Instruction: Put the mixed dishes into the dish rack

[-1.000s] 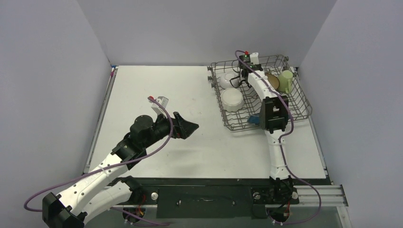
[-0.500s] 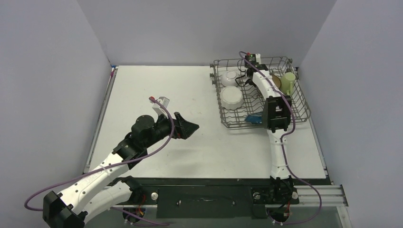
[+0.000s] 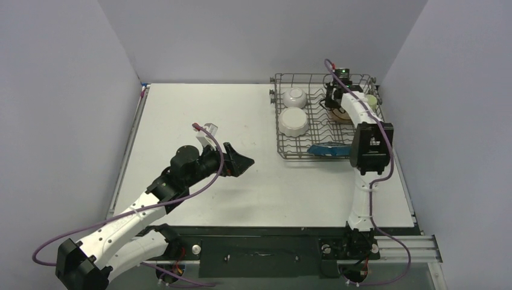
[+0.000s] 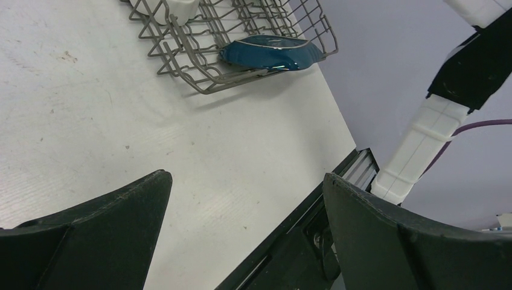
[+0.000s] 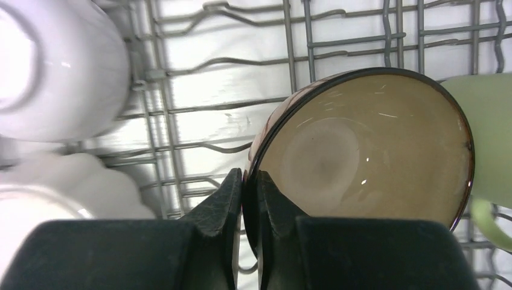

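The grey wire dish rack stands at the table's far right. It holds the small white bowl, the white scalloped plate, the dark blue leaf-shaped dish at its near edge, the brown bowl and the pale green mug. My right gripper reaches into the rack and is shut on the rim of the brown bowl, which leans against the mug. Over the bare table left of the rack, my left gripper hangs open and holds nothing.
In the left wrist view the rack's near corner with the blue dish lies ahead, and the right arm rises at the right. Pale grey walls close in the table on three sides. Its black front rail runs between the arm bases.
My right gripper has swung right across the rack, from beside the white bowl to the brown bowl, and shut on its rim. The rack has shifted slightly. The left arm has barely moved.
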You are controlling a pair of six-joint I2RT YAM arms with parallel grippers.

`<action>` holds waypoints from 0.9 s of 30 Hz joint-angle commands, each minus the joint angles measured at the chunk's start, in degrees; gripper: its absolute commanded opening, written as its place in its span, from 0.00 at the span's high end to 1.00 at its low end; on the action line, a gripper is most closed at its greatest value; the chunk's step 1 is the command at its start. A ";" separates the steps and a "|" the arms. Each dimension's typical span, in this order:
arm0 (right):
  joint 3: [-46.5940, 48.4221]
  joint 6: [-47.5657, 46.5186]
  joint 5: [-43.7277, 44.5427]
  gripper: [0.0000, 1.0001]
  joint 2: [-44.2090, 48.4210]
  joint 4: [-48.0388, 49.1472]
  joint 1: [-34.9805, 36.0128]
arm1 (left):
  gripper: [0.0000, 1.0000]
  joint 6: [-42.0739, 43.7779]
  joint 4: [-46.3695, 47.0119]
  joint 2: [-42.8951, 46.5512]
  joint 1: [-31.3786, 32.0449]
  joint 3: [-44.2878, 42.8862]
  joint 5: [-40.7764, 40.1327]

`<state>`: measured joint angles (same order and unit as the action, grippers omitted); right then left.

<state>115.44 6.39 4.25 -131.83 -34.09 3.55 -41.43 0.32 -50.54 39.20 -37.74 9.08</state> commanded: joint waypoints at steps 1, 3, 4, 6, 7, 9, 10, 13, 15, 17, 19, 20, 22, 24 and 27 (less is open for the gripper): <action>-7.80 13.90 -22.70 1.00 10.69 19.22 -6.39 | 0.04 -0.48 4.10 -0.10 -0.47 0.05 0.68; -11.65 22.28 -29.36 1.00 11.79 27.55 -9.29 | 0.04 -0.68 4.41 -0.13 -0.51 0.23 0.93; -12.79 28.66 -31.49 1.00 11.82 34.12 -10.96 | 0.04 -0.76 4.55 -0.22 -0.52 0.31 1.02; -16.54 39.38 -36.18 1.00 11.43 44.57 -12.77 | 0.04 -0.95 5.09 -0.42 -0.55 0.56 1.24; -19.59 47.57 -38.40 1.00 10.87 48.56 -13.30 | 0.04 -1.11 5.36 -0.56 -0.63 0.73 1.37; -24.34 58.23 -39.79 1.00 10.12 61.49 -14.41 | 0.04 -1.26 5.62 -0.71 -0.65 0.67 1.64; -27.27 61.03 -39.24 1.00 9.89 67.46 -14.92 | 0.04 -1.32 5.69 -0.70 -0.67 0.63 1.68; -32.90 74.29 -37.75 1.00 8.96 80.64 -15.60 | 0.04 -1.66 5.77 -0.48 -0.70 0.61 1.82; -36.61 80.24 -36.50 1.00 8.48 89.66 -15.93 | 0.04 -1.79 5.67 -0.10 -0.63 0.75 1.82; -40.00 83.45 -35.03 1.00 8.84 95.55 -16.02 | 0.04 -1.81 5.58 0.30 -0.73 0.89 1.83; -43.43 85.39 -33.65 1.00 9.53 98.91 -15.96 | 0.04 -1.81 5.57 0.59 -0.70 1.05 1.74; -44.61 86.04 -33.84 1.00 9.54 100.78 -15.99 | 0.04 -1.86 5.62 0.65 -0.70 1.08 1.74; -45.75 88.88 -34.73 1.00 9.08 103.52 -15.93 | 0.04 -2.08 5.74 0.81 -0.74 1.18 1.86; -48.28 91.51 -34.20 1.00 9.67 106.49 -16.24 | 0.04 -2.29 5.93 1.02 -0.71 1.44 2.01; -54.01 90.80 -32.86 1.00 12.50 105.13 -17.32 | 0.04 -2.61 6.17 1.50 -0.73 1.88 2.08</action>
<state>66.06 91.68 -28.73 -123.63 57.74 -13.32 -43.31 3.55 -50.41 38.87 -36.51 10.02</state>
